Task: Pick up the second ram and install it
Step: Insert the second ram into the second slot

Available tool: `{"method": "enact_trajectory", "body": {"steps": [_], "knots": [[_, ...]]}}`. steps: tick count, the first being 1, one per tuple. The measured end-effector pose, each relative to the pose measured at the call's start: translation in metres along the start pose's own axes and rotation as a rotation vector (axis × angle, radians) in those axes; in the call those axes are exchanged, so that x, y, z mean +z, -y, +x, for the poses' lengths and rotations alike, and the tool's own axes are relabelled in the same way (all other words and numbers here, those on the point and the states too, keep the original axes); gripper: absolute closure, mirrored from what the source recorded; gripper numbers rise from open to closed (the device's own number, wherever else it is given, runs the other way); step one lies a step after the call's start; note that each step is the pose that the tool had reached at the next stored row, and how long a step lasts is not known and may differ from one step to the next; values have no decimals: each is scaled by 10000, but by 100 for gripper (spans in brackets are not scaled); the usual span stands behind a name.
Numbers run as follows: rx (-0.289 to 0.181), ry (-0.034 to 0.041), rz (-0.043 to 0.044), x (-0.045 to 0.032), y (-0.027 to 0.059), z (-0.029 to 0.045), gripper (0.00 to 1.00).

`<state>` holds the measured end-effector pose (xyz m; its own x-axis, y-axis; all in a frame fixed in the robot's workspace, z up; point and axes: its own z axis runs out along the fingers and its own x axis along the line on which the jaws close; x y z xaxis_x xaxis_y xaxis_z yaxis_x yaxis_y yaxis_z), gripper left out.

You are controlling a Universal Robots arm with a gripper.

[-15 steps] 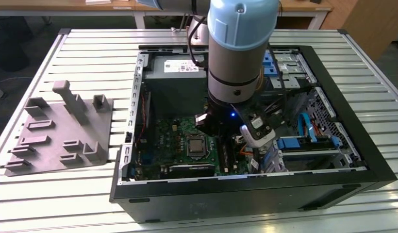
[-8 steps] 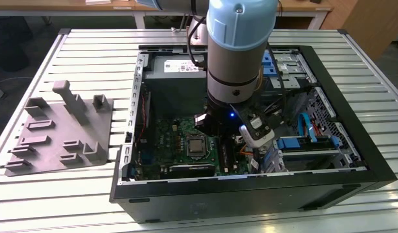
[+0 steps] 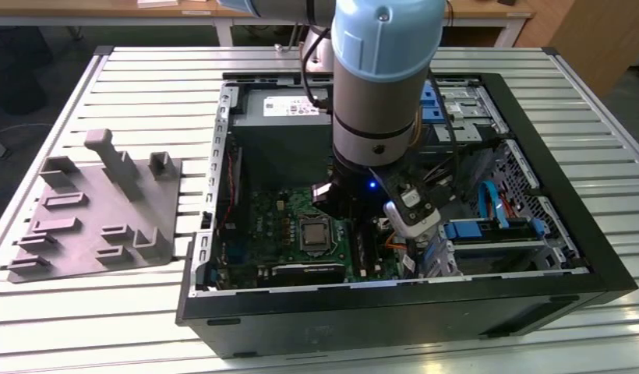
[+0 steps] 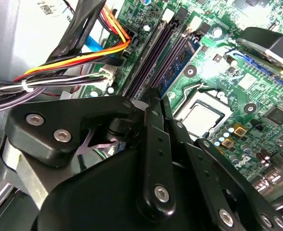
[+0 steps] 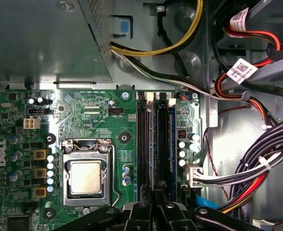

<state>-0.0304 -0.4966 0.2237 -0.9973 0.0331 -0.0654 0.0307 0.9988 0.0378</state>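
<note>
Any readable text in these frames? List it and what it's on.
Power supply sticker: print too small to read.
Cable tag: barcode-style print, too small to read.
Motherboard silkscreen: tiny white lettering, too small to read.
Board logo: a maker's mark at the board edge, no other words.
Nothing else can be quoted.

the arm [image 3: 377,86] stands near vertical; its gripper [image 5: 154,211] points straight down, linkages drawn together
</note>
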Motion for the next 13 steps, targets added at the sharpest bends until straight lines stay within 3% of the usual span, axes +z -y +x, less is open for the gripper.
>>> {"method": "enact_trajectory", "body": {"steps": [13], "knots": [[-2, -1, 33, 30, -17, 0, 86]]}}
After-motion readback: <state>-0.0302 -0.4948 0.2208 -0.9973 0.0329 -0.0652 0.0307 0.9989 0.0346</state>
